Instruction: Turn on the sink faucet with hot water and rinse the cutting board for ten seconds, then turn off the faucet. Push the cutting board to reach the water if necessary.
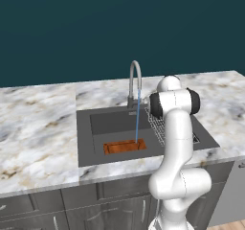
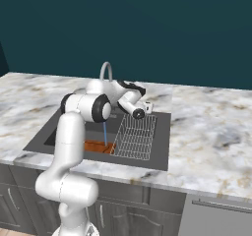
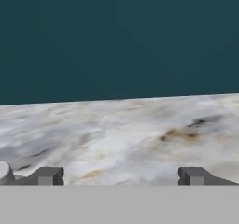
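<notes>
The sink faucet (image 1: 135,79) (image 2: 106,72) arches over the back of the dark sink (image 1: 85,143) (image 2: 162,146). A thin blue stream of water (image 1: 138,119) (image 2: 105,132) falls from its spout onto the right end of the orange-brown cutting board (image 1: 124,146) (image 2: 94,146), which lies flat at the front of the basin. My gripper (image 2: 146,107) (image 3: 120,177) hovers open to the right of the faucet, over the sink's back edge, holding nothing. In the hand view its fingertips (image 3: 46,176) stand wide apart and face the marbled counter and the teal wall.
A wire dish rack (image 1: 157,123) (image 2: 135,136) fills the right part of the basin, beside the board. Marbled counter (image 1: 38,128) (image 2: 211,132) spreads on both sides. My own arm hides part of the sink in both base views.
</notes>
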Motion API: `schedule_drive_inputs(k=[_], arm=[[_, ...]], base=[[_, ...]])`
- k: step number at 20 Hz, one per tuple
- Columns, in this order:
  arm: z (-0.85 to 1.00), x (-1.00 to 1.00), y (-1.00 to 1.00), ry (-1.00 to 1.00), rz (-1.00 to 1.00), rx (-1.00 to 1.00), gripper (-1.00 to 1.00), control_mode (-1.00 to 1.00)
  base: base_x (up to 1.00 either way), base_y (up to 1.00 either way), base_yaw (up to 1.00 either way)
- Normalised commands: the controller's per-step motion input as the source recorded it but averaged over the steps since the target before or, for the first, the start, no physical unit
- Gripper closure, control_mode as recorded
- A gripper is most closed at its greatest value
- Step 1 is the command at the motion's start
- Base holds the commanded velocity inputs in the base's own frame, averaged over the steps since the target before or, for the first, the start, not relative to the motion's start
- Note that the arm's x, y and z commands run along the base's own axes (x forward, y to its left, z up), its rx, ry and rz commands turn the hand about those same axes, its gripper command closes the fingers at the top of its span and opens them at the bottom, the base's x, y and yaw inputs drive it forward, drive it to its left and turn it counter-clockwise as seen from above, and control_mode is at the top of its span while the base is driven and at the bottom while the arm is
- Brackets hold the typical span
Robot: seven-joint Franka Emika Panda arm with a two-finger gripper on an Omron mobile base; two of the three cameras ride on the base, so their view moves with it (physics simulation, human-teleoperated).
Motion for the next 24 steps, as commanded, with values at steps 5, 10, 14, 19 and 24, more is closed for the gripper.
schedule_drive_inputs(k=[5, 10, 14, 19, 24], arm=[[0.00, 0.07, 0.09, 0.00, 0.04, 0.00, -1.00, -1.00], [0.00, 0.07, 0.11, 0.00, 0.04, 0.00, -1.00, -1.00], [0.00, 0.06, 0.12, 0.00, 0.04, 0.00, -1.00, -1.00], [0.00, 0.09, 0.13, 0.00, 0.03, 0.00, -1.00, -1.00], [0.00, 0.08, 0.16, 0.00, 0.03, 0.00, -1.00, -1.00]], base=[[0.00, 0.00, 0.00], [0.00, 0.00, 0.00], [0.00, 0.00, 0.00], [0.00, 0.00, 0.00], [0.00, 0.00, 0.00]])
